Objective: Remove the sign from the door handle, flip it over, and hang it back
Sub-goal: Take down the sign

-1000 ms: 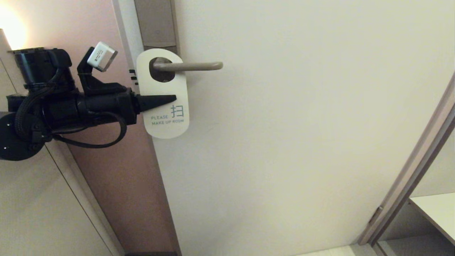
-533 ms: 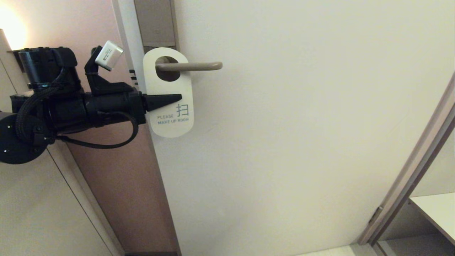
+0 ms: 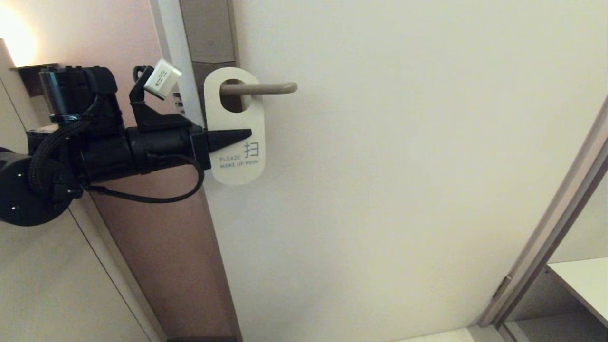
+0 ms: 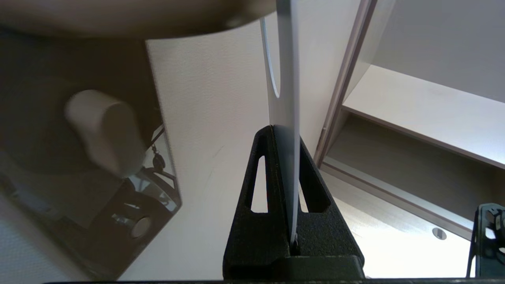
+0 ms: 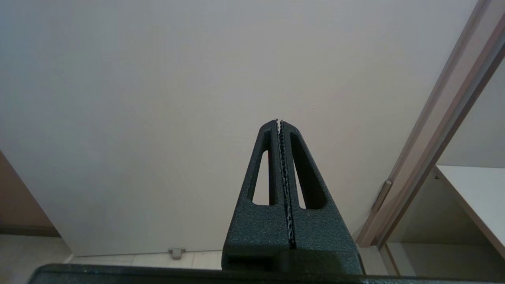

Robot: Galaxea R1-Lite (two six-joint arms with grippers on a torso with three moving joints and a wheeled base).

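Left gripper (image 3: 244,134), left-middle of the frame, pinching the sign (image 3: 236,159) flat, likely for sliding it off. White side facing out, hole around the door handle (image 3: 259,88), upper middle. Right gripper (image 5: 279,121) pressed together, empty.

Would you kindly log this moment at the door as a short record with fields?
Setting: pale door, seen from the head view
Sign: white face outward, reading "PLEASE MAKE UP ROOM", its oval hole around the door handle
Left gripper: reaching in from the left, fingers shut on the sign at mid-height, gripping it edge-on in the left wrist view
Right gripper: shut, holding nothing, pointed at the bare door, away from the sign
Task state: sign not yet off the handle, not turned over
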